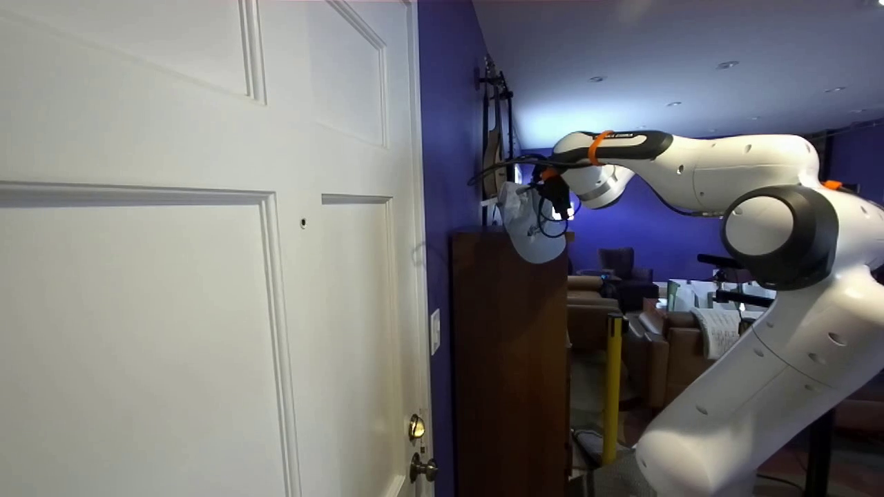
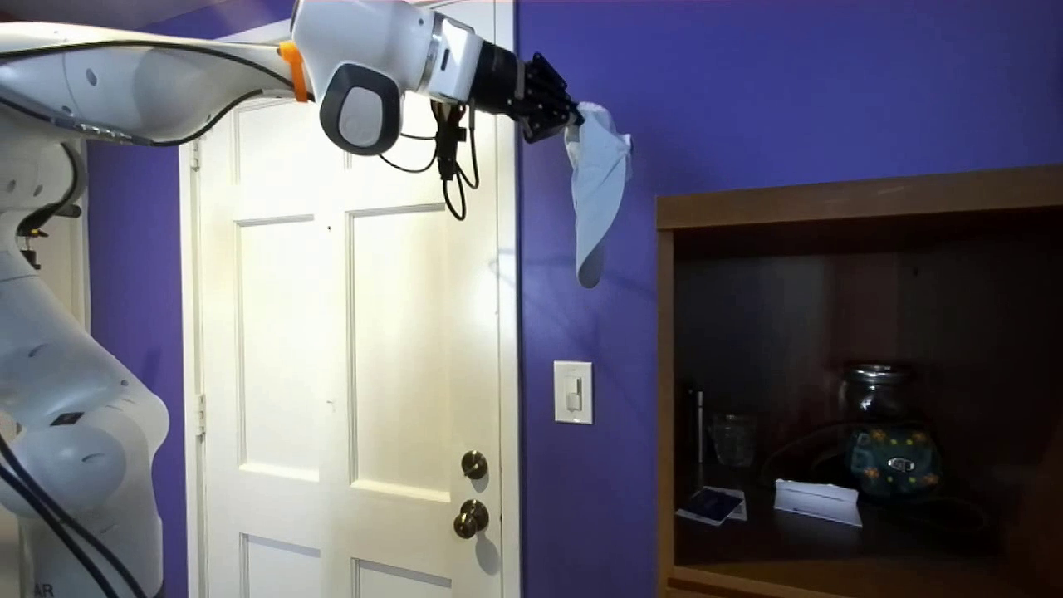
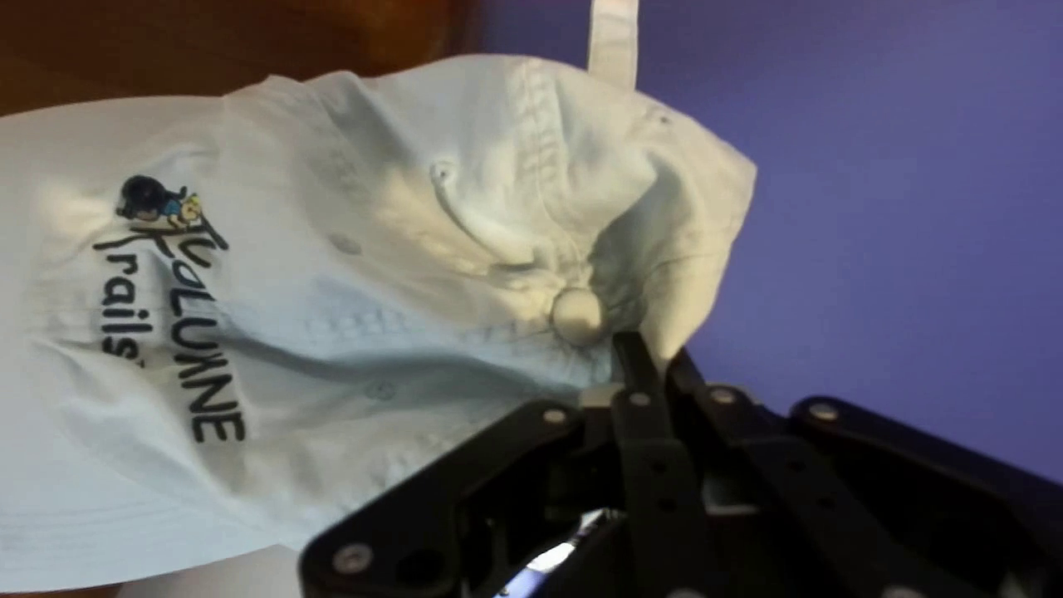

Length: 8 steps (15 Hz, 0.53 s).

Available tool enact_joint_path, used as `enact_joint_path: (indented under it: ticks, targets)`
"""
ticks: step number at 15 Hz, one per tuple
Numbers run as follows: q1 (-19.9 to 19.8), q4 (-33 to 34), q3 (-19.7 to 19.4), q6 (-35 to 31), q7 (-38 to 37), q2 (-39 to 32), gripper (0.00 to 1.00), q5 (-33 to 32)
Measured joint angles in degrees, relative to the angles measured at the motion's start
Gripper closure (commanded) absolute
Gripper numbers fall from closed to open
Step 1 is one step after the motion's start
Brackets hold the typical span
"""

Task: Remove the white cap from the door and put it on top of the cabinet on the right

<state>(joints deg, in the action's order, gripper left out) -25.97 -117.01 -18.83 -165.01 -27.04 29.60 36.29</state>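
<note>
In an exterior view the door [image 2: 332, 349] stands left, the cabinet [image 2: 864, 198] right, the light switch [image 2: 573, 392] on the wall [image 2: 581, 507] between them. The cap [image 2: 596, 178] hangs from the pincer [image 2: 576, 117], above the light switch in that view. Inside the cabinet, the glass [image 2: 733, 438] sits left of the jar [image 2: 876, 392], the pouch [image 2: 894, 459] before the jar, the card [image 2: 818, 502] right of the booklet [image 2: 712, 504].

- In an exterior view, the ceiling [image 1: 642, 48] shows a cool white glow at its far end; the side of the cabinet [image 1: 511, 359] is rather dim.
- In an exterior view, the door [image 2: 399, 357] is strongly lit, almost washed out, and its knob [image 2: 471, 519] throws a shadow to the lower right.
- Faint shadows lie on the purple wall [image 2: 614, 332].
- The cabinet's inside is dark.
- In the wrist view, warm and bluish tones mix on the white cap [image 3: 291, 291]; the wall behind is blurred.
</note>
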Motion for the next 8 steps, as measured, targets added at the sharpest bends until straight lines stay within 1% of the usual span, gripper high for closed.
enact_joint_path:
  ticks: [5,8]
  targets:
    - [2.0,6.4,-4.4,-0.7,0.0,-4.0,0.99,0.3]
    - [5.1,9.2,-8.4,-1.7,1.8,-7.3,0.99,1.6]
